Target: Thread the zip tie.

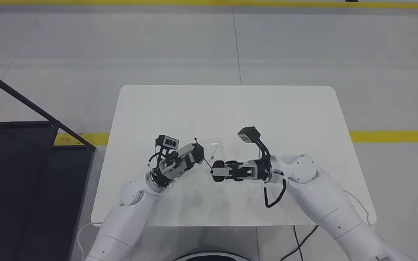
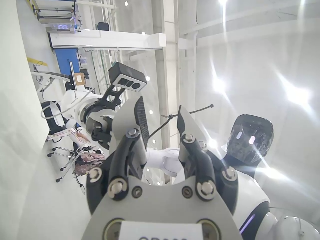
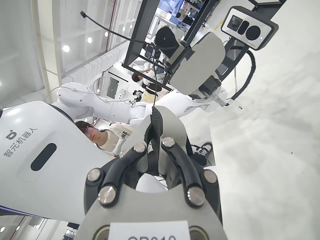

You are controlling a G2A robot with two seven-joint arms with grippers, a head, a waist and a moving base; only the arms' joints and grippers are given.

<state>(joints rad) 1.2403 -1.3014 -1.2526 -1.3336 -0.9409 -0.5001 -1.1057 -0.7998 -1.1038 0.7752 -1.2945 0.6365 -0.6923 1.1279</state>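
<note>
My two grippers face each other above the middle of the white table (image 1: 294, 117). The right gripper (image 1: 214, 171) (image 3: 155, 112) is shut on one end of a thin black zip tie (image 1: 209, 162) (image 3: 112, 32), whose strap rises straight out of its fingertips. The strap then bends at the left gripper (image 1: 198, 154) (image 3: 178, 51), and its long free end sticks out beyond. In the left wrist view the left gripper (image 2: 160, 111) has its fingers apart. The zip tie (image 2: 197, 110) crosses that gap, with a small knot-like part midway between the fingers.
A black frame with a dark panel (image 1: 39, 169) stands off the table's left side. A yellow line (image 1: 385, 136) runs along the floor. The table's far half and right side lie bare.
</note>
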